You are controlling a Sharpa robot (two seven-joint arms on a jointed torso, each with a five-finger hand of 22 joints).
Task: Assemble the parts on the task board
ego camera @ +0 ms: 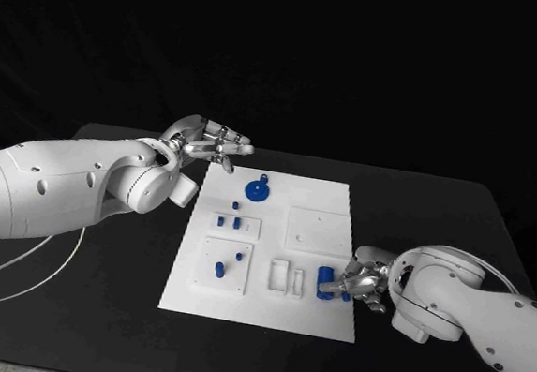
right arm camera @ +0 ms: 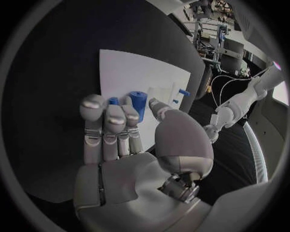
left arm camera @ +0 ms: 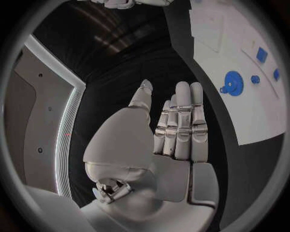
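Board: flat white rectangular task board lay in the middle of the black table, its long side running away from the robot.
Gear: blue round gear-shaped part sat on the board's far left portion, close to the left hand; in the left wrist view it showed as a toothed disc.
Pegs: small blue parts stood in a raised white oblong block on the board's left side, and two more blue pieces stood in the nearer block.
Cylinder: blue upright cylindrical part stood near the board's near right edge, just beside the right hand; the right wrist view showed it just past the fingertips.
Left hand: silver left hand hung over the table at the board's far left corner, fingers straight and side by side, holding nothing.
Right hand: silver right hand rested at the board's right edge, fingers curled at the cylinder; whether they touched it could not be told.
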